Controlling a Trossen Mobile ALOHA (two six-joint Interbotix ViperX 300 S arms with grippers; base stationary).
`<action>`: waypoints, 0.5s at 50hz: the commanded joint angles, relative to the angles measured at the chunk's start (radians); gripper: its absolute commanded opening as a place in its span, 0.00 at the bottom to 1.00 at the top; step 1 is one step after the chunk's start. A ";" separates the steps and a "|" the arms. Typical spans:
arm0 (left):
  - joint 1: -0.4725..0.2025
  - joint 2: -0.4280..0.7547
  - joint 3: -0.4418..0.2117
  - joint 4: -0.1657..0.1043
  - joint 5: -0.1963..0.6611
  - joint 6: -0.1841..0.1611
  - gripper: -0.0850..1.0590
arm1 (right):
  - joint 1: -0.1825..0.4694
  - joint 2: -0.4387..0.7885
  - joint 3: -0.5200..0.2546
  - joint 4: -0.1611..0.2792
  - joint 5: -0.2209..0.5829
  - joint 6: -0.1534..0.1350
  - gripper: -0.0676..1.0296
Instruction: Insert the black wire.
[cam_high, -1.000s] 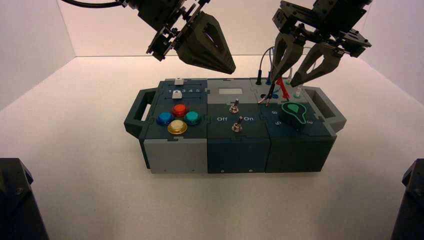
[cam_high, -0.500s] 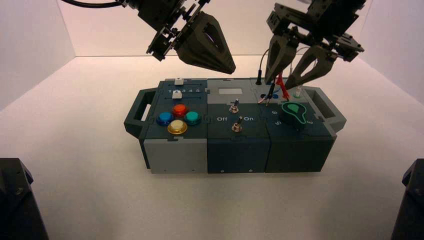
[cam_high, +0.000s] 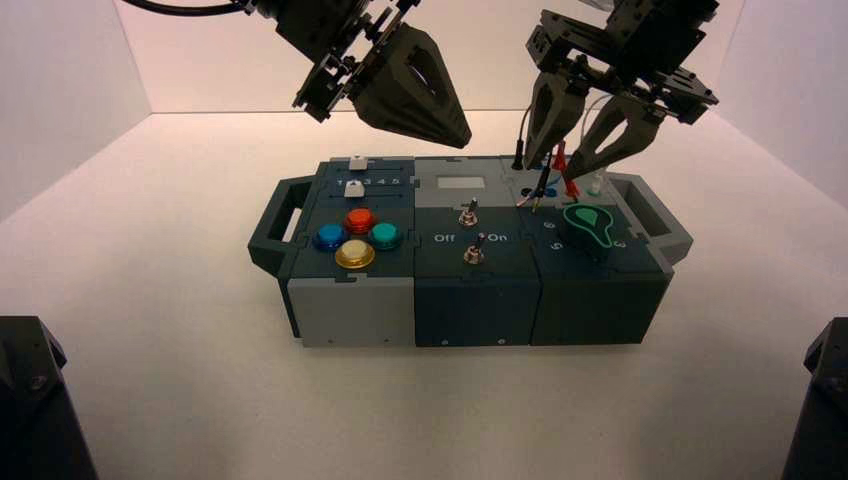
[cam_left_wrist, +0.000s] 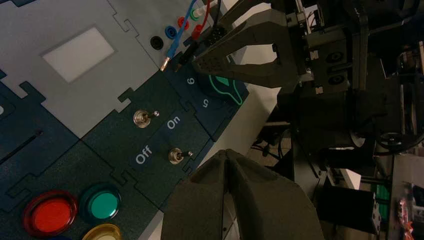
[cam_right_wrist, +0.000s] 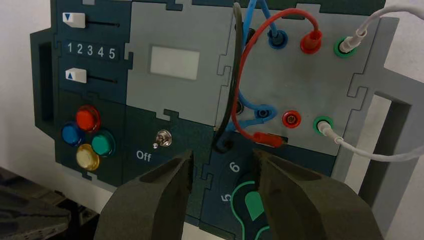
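The black wire (cam_right_wrist: 231, 85) arches from a back-row socket of the grey wire panel (cam_right_wrist: 300, 85) down to its loose plug (cam_right_wrist: 221, 142), which lies by the "6" of the knob dial. In the high view one black plug (cam_high: 518, 154) stands upright at the back and the loose plug (cam_high: 541, 186) slants over the panel. My right gripper (cam_high: 557, 163) hovers open above the panel, holding nothing; its fingertips straddle the loose plug from above (cam_right_wrist: 222, 162). My left gripper (cam_high: 462, 135) hangs shut and empty over the box's back middle.
A red wire (cam_right_wrist: 250, 60) ends in a loose red plug (cam_right_wrist: 267, 139) next to the black one. Blue wire (cam_right_wrist: 255, 107) and white wire (cam_right_wrist: 370, 25) crowd the same panel. The green knob (cam_high: 588, 222), two toggle switches (cam_high: 468, 215) and coloured buttons (cam_high: 358, 220) lie nearer the front.
My right gripper has barely moved, still open. The loose black plug stays on the panel. The left arm has not moved.
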 joint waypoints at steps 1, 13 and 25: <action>-0.003 -0.015 -0.009 -0.006 0.003 0.000 0.05 | 0.003 -0.005 -0.028 0.003 -0.003 0.006 0.62; -0.003 -0.014 -0.009 -0.006 0.003 0.000 0.05 | 0.003 0.020 -0.038 0.003 -0.002 0.002 0.62; -0.003 -0.014 -0.009 -0.006 0.003 0.000 0.05 | 0.003 0.025 -0.044 0.003 -0.002 0.002 0.62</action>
